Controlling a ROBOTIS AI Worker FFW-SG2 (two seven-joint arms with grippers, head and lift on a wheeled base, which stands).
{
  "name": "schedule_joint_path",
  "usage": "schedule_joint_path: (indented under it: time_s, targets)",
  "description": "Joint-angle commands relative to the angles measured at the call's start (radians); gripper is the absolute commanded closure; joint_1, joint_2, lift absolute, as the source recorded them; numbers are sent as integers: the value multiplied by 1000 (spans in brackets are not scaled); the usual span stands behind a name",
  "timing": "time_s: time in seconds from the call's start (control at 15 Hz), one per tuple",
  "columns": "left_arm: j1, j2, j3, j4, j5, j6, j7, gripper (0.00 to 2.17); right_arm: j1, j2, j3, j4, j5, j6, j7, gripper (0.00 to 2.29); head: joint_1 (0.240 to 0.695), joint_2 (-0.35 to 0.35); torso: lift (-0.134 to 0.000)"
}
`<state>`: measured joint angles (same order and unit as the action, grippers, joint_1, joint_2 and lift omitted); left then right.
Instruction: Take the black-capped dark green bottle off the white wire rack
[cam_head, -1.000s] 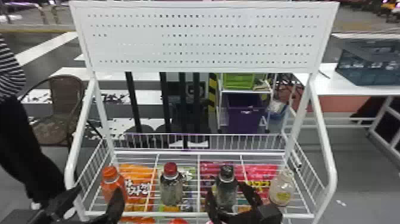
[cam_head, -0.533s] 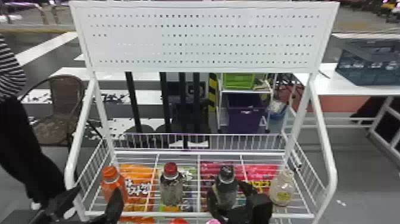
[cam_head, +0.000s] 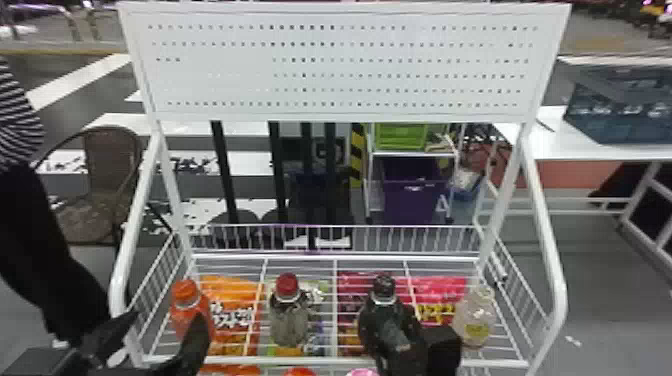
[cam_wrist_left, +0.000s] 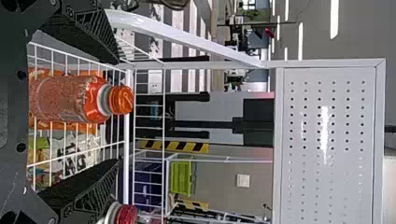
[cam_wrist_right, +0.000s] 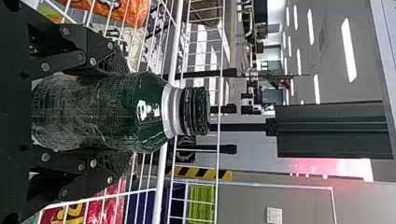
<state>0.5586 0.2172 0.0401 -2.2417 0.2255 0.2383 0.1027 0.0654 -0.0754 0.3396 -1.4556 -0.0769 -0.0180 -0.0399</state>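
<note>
One black-capped dark green bottle (cam_wrist_right: 140, 112) clasped in right hand (cam_head: 391, 325).

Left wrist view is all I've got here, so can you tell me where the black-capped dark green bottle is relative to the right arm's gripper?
Observer: The right wrist view shows the dark green bottle between the jaws of the right gripper, which bear on both its sides, with the black cap beyond them.

Operator: Okay, and is there anything on its right I should watch when it comes out?

Observer: Yes, the head view shows a pale bottle with a yellow label at the right side of the white wire rack, so I'd lift straight up rather than swing that way.
</note>
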Motion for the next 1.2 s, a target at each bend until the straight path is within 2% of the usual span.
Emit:
schedule_joint_path:
  time_s: [0.0,0.2,0.4,0.6,0.8,0.93,1.13]
  targets:
    - [0,1,1,-1,0,0,0,144,57,-15,-19,-123,-1,73,-2,1686,499,0,0]
    - [4,1,3,-4,0,0,0,144,171,-60,-59,-362,-4,180,-6,1686,499,0,0]
    - [4,-1,3,-7,-2,-3,0,144,324,-92,-171,-565,-14,195,-6,1686,499,0,0]
    - [-3,-1,-3,-9,0,0,2,144,476,-93,-310,-697,-37,149,8,1686,499,0,0]
    - [-17,-2,-6,-7,0,6,2,144,611,-89,-413,-786,-93,63,40,1686,499,0,0]
    - [-28,-4,-9,-6,2,10,3,144,682,-84,-467,-819,-127,14,63,1686,499,0,0]
    - [-31,-6,-9,-6,2,10,3,144,726,-70,-507,-856,-138,-10,89,1686,499,0,0]
